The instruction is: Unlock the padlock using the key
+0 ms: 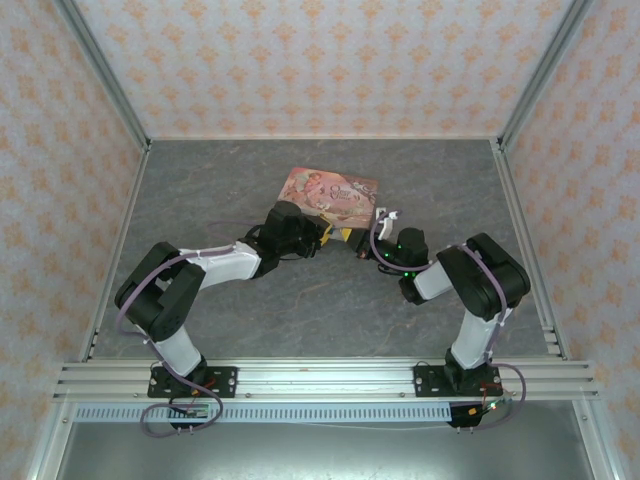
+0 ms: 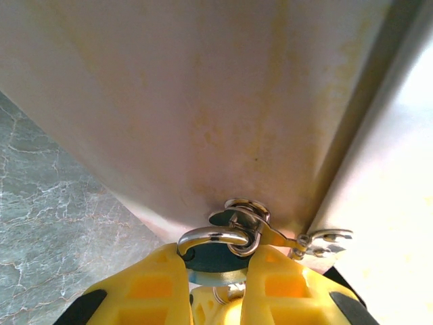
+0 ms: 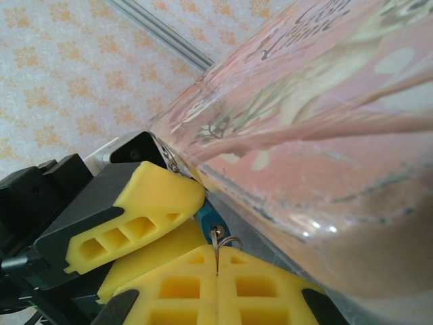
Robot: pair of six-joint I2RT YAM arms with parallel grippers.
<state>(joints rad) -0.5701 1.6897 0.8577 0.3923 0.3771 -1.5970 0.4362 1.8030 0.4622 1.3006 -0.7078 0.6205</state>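
Padlock [image 2: 215,259] (left jaws) aims shackle [image 2: 211,236] at tin [image 2: 203,101]; right jaws pinch key [image 3: 216,238].

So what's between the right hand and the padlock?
Right wrist view: just the key, sticking out of the shut right hand toward the teal padlock held in the left hand.

The surface [image 1: 320,300] is a grey, marble-veined slab, walled on three sides by pale panels [image 1: 330,60] with an orange pattern. A pink illustrated tin [image 1: 330,192] rests on it just past the middle, slightly askew to the walls. Along the near edge runs an aluminium rail [image 1: 320,378] carrying both arm bases.
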